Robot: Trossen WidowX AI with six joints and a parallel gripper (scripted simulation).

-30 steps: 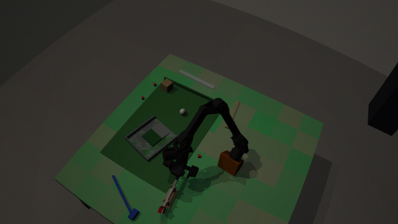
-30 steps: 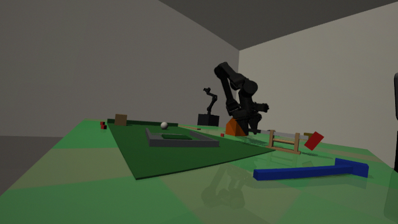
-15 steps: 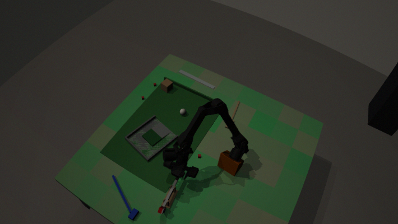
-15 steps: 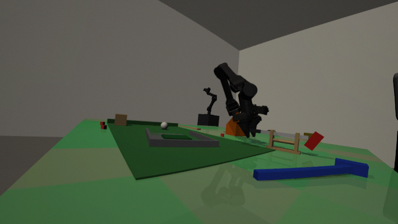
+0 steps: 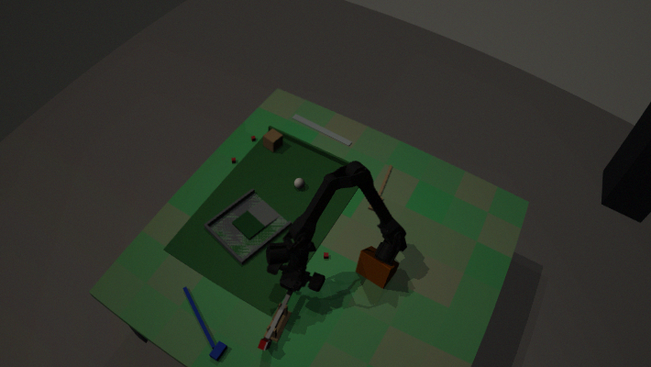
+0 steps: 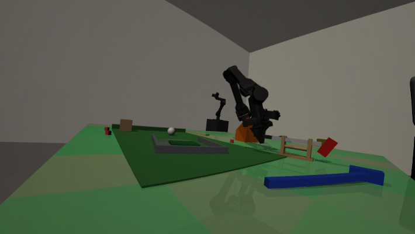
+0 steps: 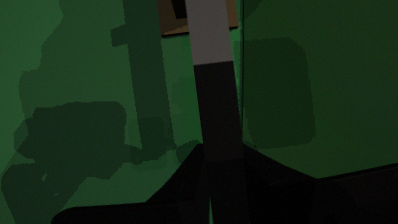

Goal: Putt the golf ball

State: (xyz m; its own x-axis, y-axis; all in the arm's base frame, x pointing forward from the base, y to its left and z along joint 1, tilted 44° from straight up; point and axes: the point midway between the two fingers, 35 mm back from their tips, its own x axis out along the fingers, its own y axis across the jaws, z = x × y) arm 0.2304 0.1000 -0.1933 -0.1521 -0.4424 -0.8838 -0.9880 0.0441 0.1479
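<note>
Putter (image 7: 210,45) grip clamped in end effector (image 7: 220,165); no writing visible.

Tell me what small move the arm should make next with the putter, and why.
Probably lift straight up a little. The pincer is shut on the red putter's dark grip end, but the shaft still lies across the wooden stand, so it should clear the stand before swinging toward the golf ball.
</note>
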